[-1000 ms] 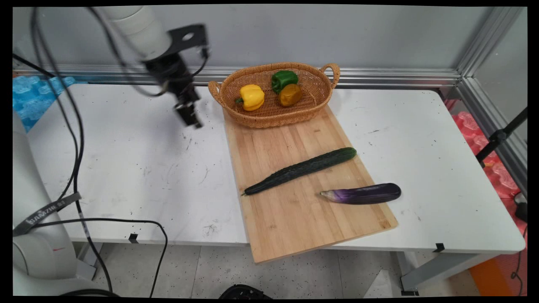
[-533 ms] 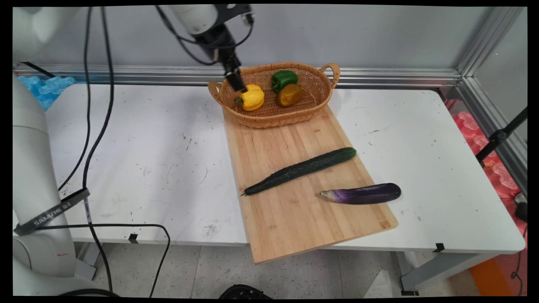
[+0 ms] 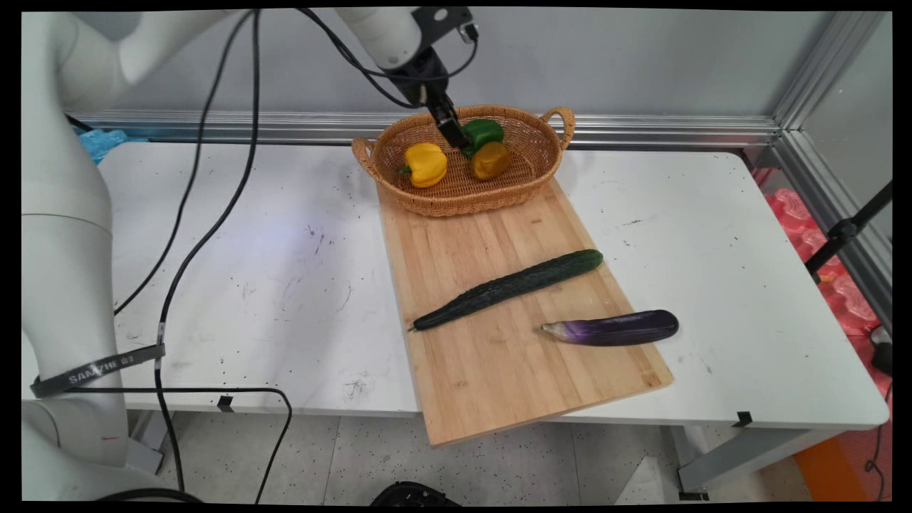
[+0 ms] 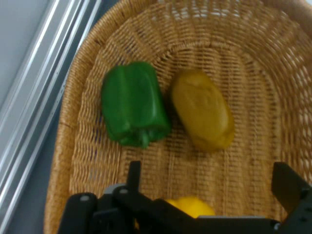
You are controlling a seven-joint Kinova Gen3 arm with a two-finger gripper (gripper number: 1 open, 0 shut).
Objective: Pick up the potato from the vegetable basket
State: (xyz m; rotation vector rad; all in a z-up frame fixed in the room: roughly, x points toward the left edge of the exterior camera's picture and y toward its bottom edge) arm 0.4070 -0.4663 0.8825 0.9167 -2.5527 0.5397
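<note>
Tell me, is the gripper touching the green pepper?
Apart. In the hand view, bare basket weave shows between the open gripper and the green pepper.

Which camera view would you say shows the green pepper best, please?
The hand view: the green pepper lies unobstructed in the basket. In the main view, the claw overlaps its left edge.

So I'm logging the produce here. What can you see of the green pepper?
The green pepper is glossy, lobed and whole. It lies on its side in the wicker basket, toward the wall side. The orange pepper lies right beside it, seemingly touching. The yellow pepper sits apart. The open gripper hangs just above, not touching it.
</note>
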